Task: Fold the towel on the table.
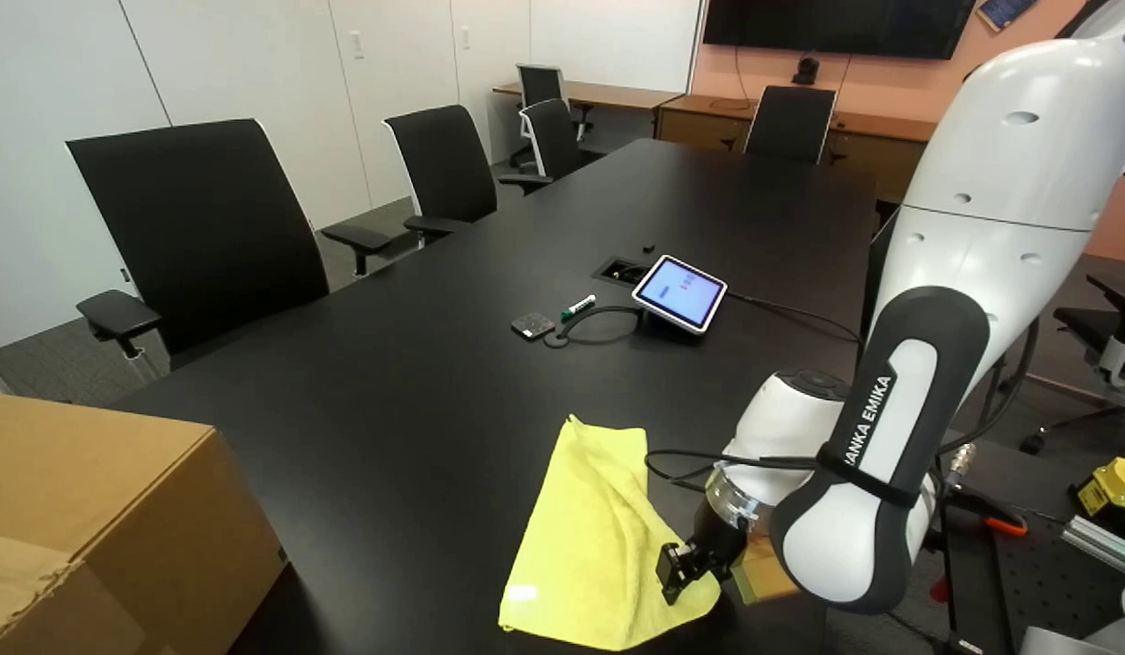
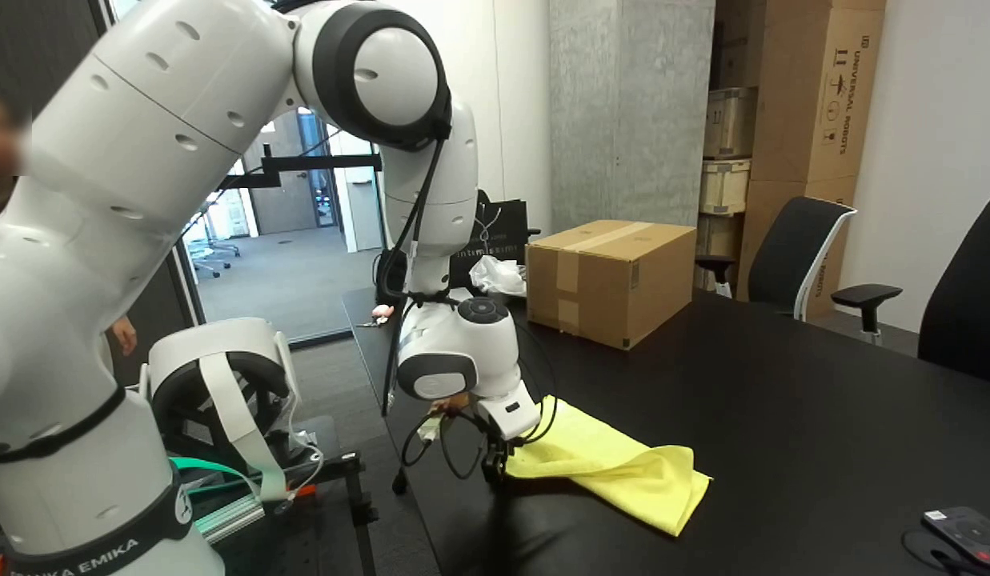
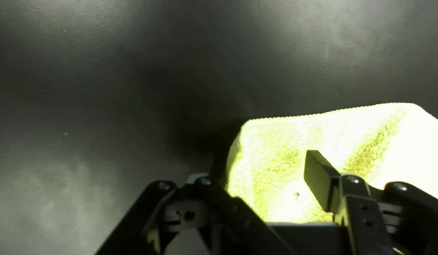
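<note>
The yellow-green towel (image 1: 571, 546) lies on the glossy black table (image 1: 389, 455), with a loose fold running along part of it. It also shows in an exterior view (image 2: 615, 464). My gripper (image 1: 678, 573) points down at the towel's end near the table edge, and it shows there too (image 2: 495, 464). In the wrist view the gripper (image 3: 265, 168) is open. One dark finger stands at the towel's left edge, the other over the towel (image 3: 275, 141). Towel shows between the fingers. Whether the fingertips touch it, I cannot tell.
A cardboard box (image 1: 189, 528) stands on the table, also visible here (image 2: 591, 280). A tablet on a stand (image 1: 678, 293), a marker (image 1: 578, 307) and a small black remote (image 1: 533, 326) lie farther along. A brownish block (image 1: 767, 573) is behind the gripper. Chairs (image 1: 198, 227) line the table.
</note>
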Controlling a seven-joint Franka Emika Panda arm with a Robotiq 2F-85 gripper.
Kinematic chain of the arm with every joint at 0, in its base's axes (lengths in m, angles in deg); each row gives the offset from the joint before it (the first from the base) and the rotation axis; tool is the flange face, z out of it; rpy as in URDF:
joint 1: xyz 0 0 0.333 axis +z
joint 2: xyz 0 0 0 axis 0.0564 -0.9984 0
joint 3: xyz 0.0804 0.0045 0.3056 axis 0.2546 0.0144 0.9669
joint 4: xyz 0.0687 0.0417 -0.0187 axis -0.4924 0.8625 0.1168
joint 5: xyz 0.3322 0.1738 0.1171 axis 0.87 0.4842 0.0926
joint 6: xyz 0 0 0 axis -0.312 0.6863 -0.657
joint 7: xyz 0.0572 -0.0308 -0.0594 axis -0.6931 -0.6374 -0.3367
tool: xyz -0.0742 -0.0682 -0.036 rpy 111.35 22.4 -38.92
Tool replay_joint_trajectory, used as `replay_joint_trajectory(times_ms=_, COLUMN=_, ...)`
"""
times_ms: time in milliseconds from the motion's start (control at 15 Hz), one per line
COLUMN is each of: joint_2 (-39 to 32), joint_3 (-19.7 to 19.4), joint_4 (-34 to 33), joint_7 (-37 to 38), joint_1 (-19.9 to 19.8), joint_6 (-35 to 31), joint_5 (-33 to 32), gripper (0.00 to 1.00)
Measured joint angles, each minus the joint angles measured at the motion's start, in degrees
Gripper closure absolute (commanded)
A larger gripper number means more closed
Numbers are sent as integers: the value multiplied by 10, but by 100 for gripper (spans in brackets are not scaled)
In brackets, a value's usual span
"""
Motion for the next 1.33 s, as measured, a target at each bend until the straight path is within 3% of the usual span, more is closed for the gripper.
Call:
replay_joint_trajectory(times_ms=200, joint_2=11, joint_3=0, joint_4=5, joint_7=2, joint_1=15, joint_6=0, joint_5=0, gripper=93)
replay_joint_trajectory(times_ms=400, joint_2=26, joint_3=-1, joint_4=14, joint_7=11, joint_1=37, joint_6=0, joint_5=2, gripper=100)
replay_joint_trajectory(times_ms=667, joint_2=52, joint_3=-7, joint_4=29, joint_7=22, joint_1=67, joint_6=2, joint_5=7, gripper=94)
replay_joint_trajectory(times_ms=1000, joint_2=71, joint_3=-25, joint_4=25, joint_7=29, joint_1=100, joint_6=13, joint_5=7, gripper=96)
replay_joint_trajectory(times_ms=1333, joint_2=74, joint_3=-92, joint_4=-35, joint_7=30, joint_1=171, joint_6=65, joint_5=7, gripper=94)
